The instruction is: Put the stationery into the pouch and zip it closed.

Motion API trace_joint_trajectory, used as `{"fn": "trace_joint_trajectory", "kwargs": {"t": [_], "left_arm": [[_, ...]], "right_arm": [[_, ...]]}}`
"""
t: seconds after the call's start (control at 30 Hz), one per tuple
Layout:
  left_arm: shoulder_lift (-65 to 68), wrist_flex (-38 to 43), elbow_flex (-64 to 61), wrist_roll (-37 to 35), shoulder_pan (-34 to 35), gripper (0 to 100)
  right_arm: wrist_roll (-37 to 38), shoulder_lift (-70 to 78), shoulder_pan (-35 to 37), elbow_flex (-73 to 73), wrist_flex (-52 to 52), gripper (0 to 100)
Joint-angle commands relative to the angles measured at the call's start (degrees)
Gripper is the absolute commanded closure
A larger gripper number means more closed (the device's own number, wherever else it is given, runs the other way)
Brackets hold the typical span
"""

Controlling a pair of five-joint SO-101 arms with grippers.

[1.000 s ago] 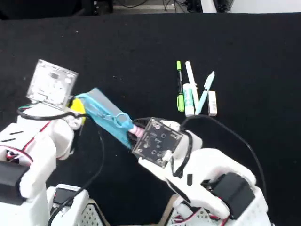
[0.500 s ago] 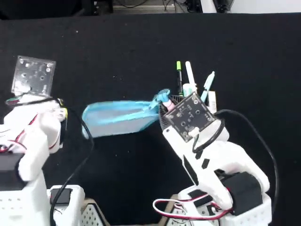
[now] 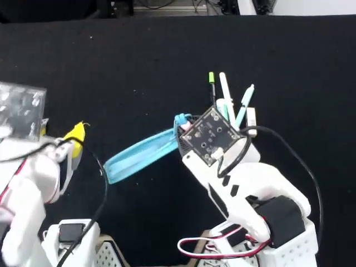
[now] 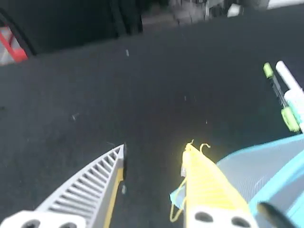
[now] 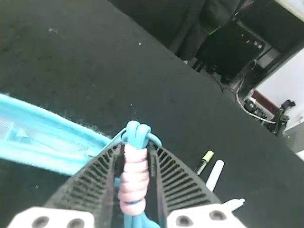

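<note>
Left arm (image 3: 33, 189): stands at the left side in the high view, wrist raised. The left gripper (image 4: 154, 152) has its jaws spread wide, with the grey finger (image 4: 95, 185) and the yellow finger (image 4: 209, 190) well apart. Right arm (image 3: 245, 189): stretched forward from its base, wrist turned toward the left arm's side. The right gripper (image 5: 137, 147) has its jaws drawn together, and the two ribbed fingers (image 5: 95, 185) clamp a pink-and-blue cord (image 5: 135, 175) between them.
</note>
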State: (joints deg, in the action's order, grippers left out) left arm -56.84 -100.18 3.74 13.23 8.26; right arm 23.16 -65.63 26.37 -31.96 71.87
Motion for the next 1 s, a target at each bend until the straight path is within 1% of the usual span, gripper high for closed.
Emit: {"fn": "trace_joint_trajectory", "kwargs": {"t": [0.0,0.07,0.23,0.4,0.5,0.63,0.77,0.87,0.97], "left_arm": [[-1.32,-0.79,1.63,-0.44,0.13,80],[-3.78,-0.79,-1.71,-0.44,-0.84,80],[-13.1,-0.79,-7.52,-0.79,-8.84,80],[-23.38,-0.62,-8.66,-0.88,-14.11,80],[-26.99,-0.62,-9.01,-0.97,-17.45,80],[-26.37,-0.62,-13.32,-5.89,-18.86,80],[-21.45,-0.53,-18.86,-6.68,-18.86,80],[-17.49,-0.62,-18.24,-7.56,-18.86,80],[-15.12,-0.62,-14.9,-11.34,-18.86,80]], "right_arm": [[0.53,1.71,0.7,0.31,-0.79,98.8],[0.53,1.98,0.7,0.31,-0.79,98.8],[0.53,1.98,0.7,0.22,-1.14,98.8],[0.53,1.98,0.7,0.22,-0.97,98.8],[0.53,1.98,0.7,0.22,-1.05,98.8],[0.53,1.98,0.7,0.22,-0.88,98.8],[0.26,1.71,0.7,0.13,-0.7,98.8],[0.44,1.63,0.7,-1.01,-0.7,98.8],[0.53,1.63,0.7,-3.3,-1.05,98.8]]}}
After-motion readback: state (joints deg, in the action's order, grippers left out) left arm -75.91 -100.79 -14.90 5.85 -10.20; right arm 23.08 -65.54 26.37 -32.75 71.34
